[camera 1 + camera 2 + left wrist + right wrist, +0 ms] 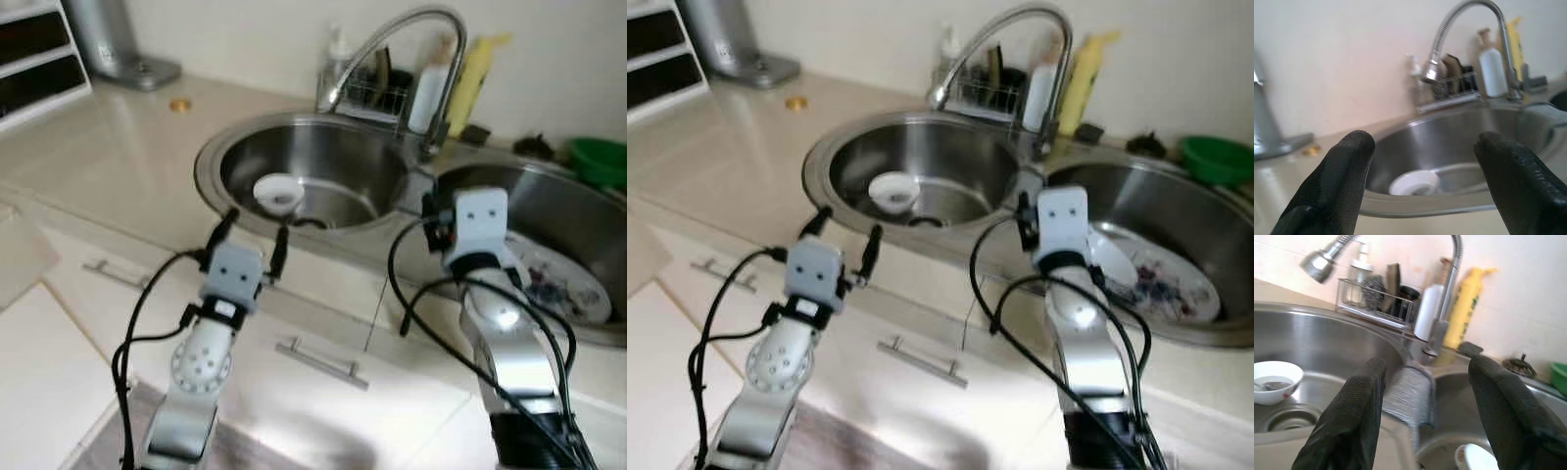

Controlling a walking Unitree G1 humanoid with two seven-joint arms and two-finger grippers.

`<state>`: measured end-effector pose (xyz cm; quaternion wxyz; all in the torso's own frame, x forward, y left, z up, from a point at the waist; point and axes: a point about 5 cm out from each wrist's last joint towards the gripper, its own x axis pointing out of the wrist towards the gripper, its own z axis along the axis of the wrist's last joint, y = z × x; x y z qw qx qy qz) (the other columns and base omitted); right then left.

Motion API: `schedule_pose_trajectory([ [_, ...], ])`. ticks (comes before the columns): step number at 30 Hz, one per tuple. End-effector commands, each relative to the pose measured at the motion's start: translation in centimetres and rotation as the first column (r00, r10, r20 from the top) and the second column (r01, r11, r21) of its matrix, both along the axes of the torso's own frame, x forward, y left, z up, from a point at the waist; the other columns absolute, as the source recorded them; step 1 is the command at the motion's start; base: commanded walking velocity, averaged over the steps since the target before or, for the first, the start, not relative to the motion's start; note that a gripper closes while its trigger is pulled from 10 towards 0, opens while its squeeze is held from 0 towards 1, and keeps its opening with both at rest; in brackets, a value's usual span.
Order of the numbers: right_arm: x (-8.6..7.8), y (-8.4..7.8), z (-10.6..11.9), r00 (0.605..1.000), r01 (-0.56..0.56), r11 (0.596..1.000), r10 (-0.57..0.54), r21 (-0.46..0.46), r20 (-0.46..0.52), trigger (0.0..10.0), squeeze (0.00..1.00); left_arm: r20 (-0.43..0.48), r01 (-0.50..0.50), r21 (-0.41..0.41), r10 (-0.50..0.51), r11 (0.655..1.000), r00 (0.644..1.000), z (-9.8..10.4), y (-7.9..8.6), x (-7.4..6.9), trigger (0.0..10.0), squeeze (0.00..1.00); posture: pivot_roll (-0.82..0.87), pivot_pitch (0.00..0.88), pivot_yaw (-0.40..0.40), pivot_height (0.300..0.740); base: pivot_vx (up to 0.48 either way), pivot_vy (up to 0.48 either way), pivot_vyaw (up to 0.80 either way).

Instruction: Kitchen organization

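A white bowl (pixel 279 191) sits at the bottom of the left steel basin (pixel 211 147), with something thin lying inside it. My left gripper (pixel 257 223) hovers open over that basin's front rim, the bowl just beyond its fingertips (pixel 1352 156). My right gripper (pixel 1425 372) is open too, held over the divider between the basins, where a grey cloth (pixel 1408 394) is draped. A patterned plate (pixel 563 284) lies in the right basin (pixel 588 211), and a small white cup (pixel 1476 458) sits below the right fingers.
The tall curved faucet (pixel 411 20) arches over the left basin. Behind it are a wire rack (pixel 377 93) with scrubbers, a white bottle (pixel 428 93) and a yellow bottle (pixel 470 73). A green bowl (pixel 600 157) is at far right. Cabinet handles (pixel 321 360) run below the counter.
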<state>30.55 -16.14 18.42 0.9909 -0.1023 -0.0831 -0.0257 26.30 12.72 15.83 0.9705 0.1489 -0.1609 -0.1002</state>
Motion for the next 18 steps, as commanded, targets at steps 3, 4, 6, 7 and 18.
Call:
schedule_pose_trajectory([
  [3, -0.1, 0.6, 0.6, 1.000, -0.014, 1.000, 0.014, -0.005, 0.023, 10.0, 0.00, 0.005, -0.010, 0.009, 0.010, 1.000, 1.000, 0.2, 0.5, -0.1, 10.0, 0.00, 0.07, 0.000, -0.074, 0.740, 0.000, 0.476, 0.00],
  [4, -0.2, 0.6, 0.5, 1.000, -0.012, 1.000, 0.012, -0.009, 0.025, 10.0, 0.00, 0.004, -0.010, 0.009, 0.010, 1.000, 1.000, 0.2, 0.5, -0.1, 10.0, 0.00, 0.06, 0.000, -0.074, 0.740, 0.000, 0.476, -0.67],
  [6, -0.4, 0.6, 0.5, 1.000, -0.010, 1.000, 0.010, -0.012, 0.028, 10.0, 0.00, 0.004, -0.011, 0.009, 0.011, 1.000, 1.000, 0.1, 0.5, -0.1, 10.0, 0.00, 0.06, 0.000, -0.074, 0.740, 0.000, 0.454, -0.80],
  [7, -0.7, 0.6, 0.5, 0.999, -0.013, 1.000, 0.013, -0.013, 0.033, 10.0, 0.00, 0.004, -0.013, 0.008, 0.012, 1.000, 1.000, 0.1, 0.5, -0.1, 10.0, 0.00, 0.06, 0.000, -0.072, 0.740, 0.000, 0.371, -0.80],
  [18, -1.4, 0.8, 0.6, 0.998, -0.038, 0.999, 0.039, -0.023, 0.056, 10.0, 0.00, 0.016, -0.014, 0.018, 0.014, 1.000, 1.000, 0.2, 0.5, -0.1, 10.0, 0.00, 0.06, 0.000, -0.071, 0.740, 0.000, 0.060, -0.80],
])
